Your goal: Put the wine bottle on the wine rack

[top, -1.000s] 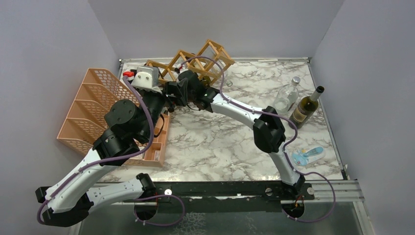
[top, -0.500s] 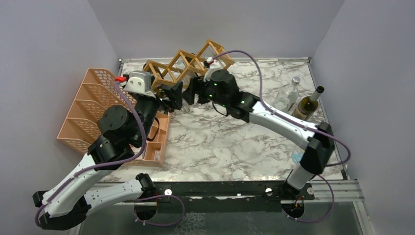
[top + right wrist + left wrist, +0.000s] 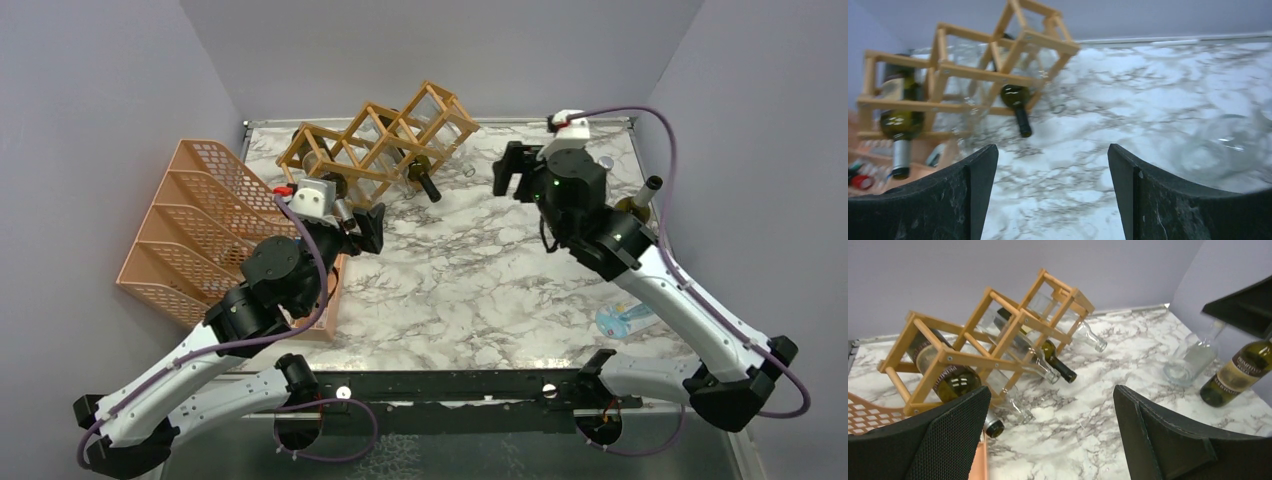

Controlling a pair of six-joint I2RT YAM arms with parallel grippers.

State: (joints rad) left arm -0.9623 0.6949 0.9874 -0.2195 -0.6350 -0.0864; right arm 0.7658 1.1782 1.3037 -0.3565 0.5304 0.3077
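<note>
The tan wooden wine rack (image 3: 380,135) stands at the back of the marble table, holding several bottles; a dark green one (image 3: 420,175) lies in it with its neck sticking out. The left wrist view shows the rack (image 3: 998,335) and that bottle's neck (image 3: 1060,367). A green wine bottle (image 3: 645,195) stands at the right, partly behind my right arm, and also shows in the left wrist view (image 3: 1240,375). My left gripper (image 3: 366,226) is open and empty in front of the rack. My right gripper (image 3: 508,172) is open and empty, between the rack and the standing bottle.
A salmon-pink mesh organizer (image 3: 195,215) stands at the left. A clear glass bottle (image 3: 1193,357) stands beside the green one, mostly hidden behind my right arm in the top view. A blue and white item (image 3: 630,318) lies near the right front.
My right arm has swung from the rack to the right side, gripper empty. My left gripper has moved lower in front of the rack. The dark green bottle now lies uncovered in the rack.
</note>
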